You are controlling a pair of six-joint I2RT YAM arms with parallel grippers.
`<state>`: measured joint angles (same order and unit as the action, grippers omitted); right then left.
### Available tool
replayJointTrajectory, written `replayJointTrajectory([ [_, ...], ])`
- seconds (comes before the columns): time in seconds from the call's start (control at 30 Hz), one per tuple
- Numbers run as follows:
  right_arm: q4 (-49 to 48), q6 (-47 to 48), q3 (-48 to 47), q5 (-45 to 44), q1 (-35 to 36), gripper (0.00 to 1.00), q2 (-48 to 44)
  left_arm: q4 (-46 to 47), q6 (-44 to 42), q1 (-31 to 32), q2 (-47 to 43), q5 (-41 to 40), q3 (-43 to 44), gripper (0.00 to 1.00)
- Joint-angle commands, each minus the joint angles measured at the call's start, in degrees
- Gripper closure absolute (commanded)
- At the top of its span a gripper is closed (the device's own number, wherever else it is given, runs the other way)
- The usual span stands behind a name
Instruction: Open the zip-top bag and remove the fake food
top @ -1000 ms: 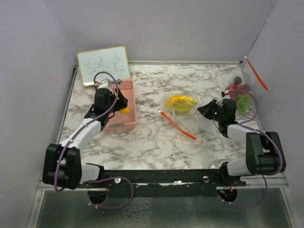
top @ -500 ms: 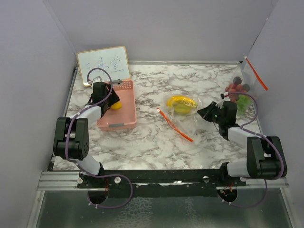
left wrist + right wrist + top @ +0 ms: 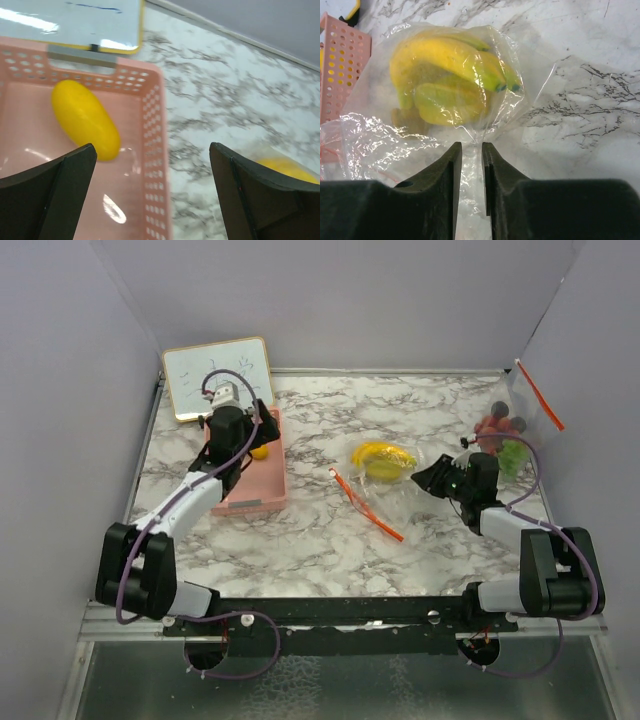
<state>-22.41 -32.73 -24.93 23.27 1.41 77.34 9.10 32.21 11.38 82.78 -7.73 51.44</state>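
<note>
The clear zip-top bag (image 3: 388, 480) lies mid-table with its orange zip strip (image 3: 366, 503) toward the front, and a yellow banana bunch (image 3: 382, 458) is inside it. In the right wrist view the banana bunch (image 3: 451, 70) shows through the bag (image 3: 375, 145). My right gripper (image 3: 426, 477) (image 3: 471, 146) is at the bag's right end, jaws a narrow gap apart with loose film between them. My left gripper (image 3: 250, 430) (image 3: 152, 147) hangs wide open and empty over the pink basket (image 3: 250, 498) (image 3: 156, 130). A yellow oval fruit (image 3: 259, 451) (image 3: 85, 119) lies in the basket.
A red berry cluster (image 3: 494, 426) with a dark purple bit (image 3: 500, 408) and a green bit (image 3: 512, 456) sits at the far right. Another clear bag with an orange strip (image 3: 538, 395) leans on the right wall. A small whiteboard (image 3: 218, 375) (image 3: 70, 20) stands behind the basket.
My left gripper has opened wide and risen over the basket, and the oval fruit now lies free inside it. The right jaws have parted slightly on the bag film.
</note>
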Motion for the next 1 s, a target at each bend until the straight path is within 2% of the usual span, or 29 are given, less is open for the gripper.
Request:
replayJointTrajectory([
  [0.0,1.33,1.96,-0.07,1.65,-0.27,0.74,-2.18,1.74,-4.56,10.65,-8.65,-8.44,-4.07,0.01],
  [0.17,2.68,2.76,1.78,-1.13,-0.27,0.74,-5.76,4.51,-10.58,22.31,-13.62,-22.77,-10.32,0.01],
  [0.23,1.58,1.64,3.40,-3.94,-0.27,0.75,-8.45,7.25,-8.13,21.95,-12.76,-22.26,-13.38,0.01],
  [0.33,-0.73,0.88,6.76,-6.10,-0.27,0.75,-14.92,7.38,1.00,20.74,-9.76,-20.93,-15.05,0.01],
  [0.4,0.60,1.61,7.08,-6.81,-0.27,0.75,-18.18,9.85,-1.06,20.77,-8.39,-17.29,-15.35,0.01],
  [0.53,4.46,3.76,6.25,-6.62,-0.27,0.74,-21.20,15.16,-2.70,24.22,-8.46,-15.59,-17.16,0.03],
  [0.63,4.49,5.01,7.51,-4.59,-0.27,0.72,-22.27,14.19,-1.98,27.51,-8.69,-16.68,-17.25,0.07],
  [0.77,3.76,4.85,10.73,-0.45,-0.22,0.74,-23.84,14.55,1.41,30.55,-8.71,-14.35,-18.66,0.10],
  [0.83,3.24,4.47,12.57,0.70,-0.18,0.78,-25.12,15.48,3.27,33.33,-7.77,-12.77,-19.32,0.11],
  [0.97,4.76,6.18,12.73,2.27,-0.18,0.96,-26.16,16.43,7.60,40.58,-3.07,-13.80,-19.52,0.17],
])
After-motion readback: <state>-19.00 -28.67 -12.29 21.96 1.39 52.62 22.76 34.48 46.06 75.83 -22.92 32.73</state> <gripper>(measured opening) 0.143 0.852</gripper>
